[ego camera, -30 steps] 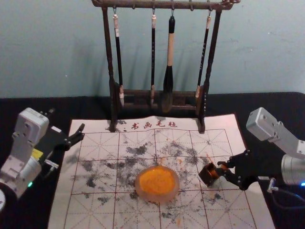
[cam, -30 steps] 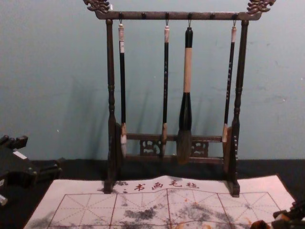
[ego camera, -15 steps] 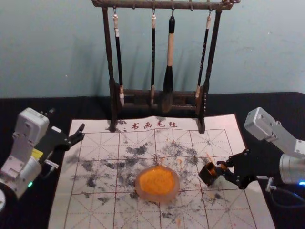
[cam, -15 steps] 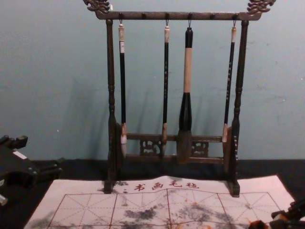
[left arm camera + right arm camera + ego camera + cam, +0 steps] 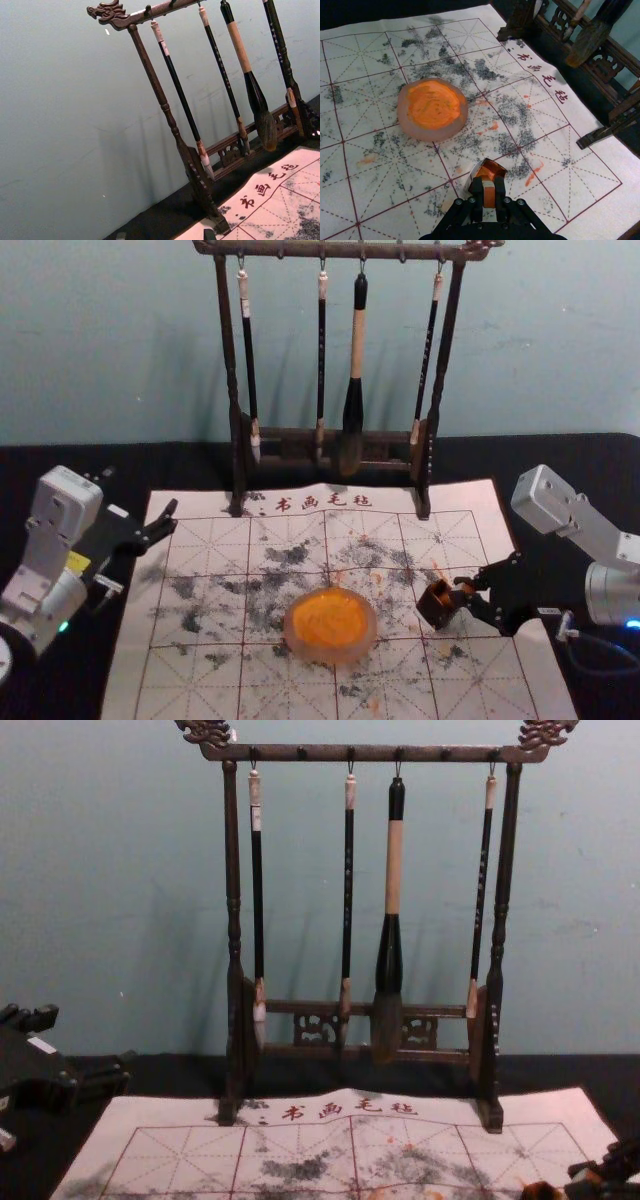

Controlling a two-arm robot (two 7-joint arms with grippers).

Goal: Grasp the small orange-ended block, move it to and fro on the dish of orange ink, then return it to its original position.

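My right gripper (image 5: 466,592) is over the right part of the felt mat. In the right wrist view, my right gripper (image 5: 489,189) is closed on the small orange-ended block (image 5: 489,196). Just beyond its fingertips is a small open box (image 5: 436,606) with a shiny orange inside; whether block and box touch I cannot tell. Left of them, the round dish of orange ink (image 5: 330,625) rests on the mat. My left gripper (image 5: 172,519) stays parked at the mat's left edge, open; its fingertips peek in at the left wrist view's border.
A dark wooden rack (image 5: 235,940) with several hanging brushes, among them a thick one (image 5: 393,910), stands at the mat's far edge. The gridded white mat (image 5: 200,680) lies on a black cloth and carries grey and orange stains.
My right arm has shifted very slightly to the left, its gripper staying beside the box. The dish, box and left arm look unmoved.
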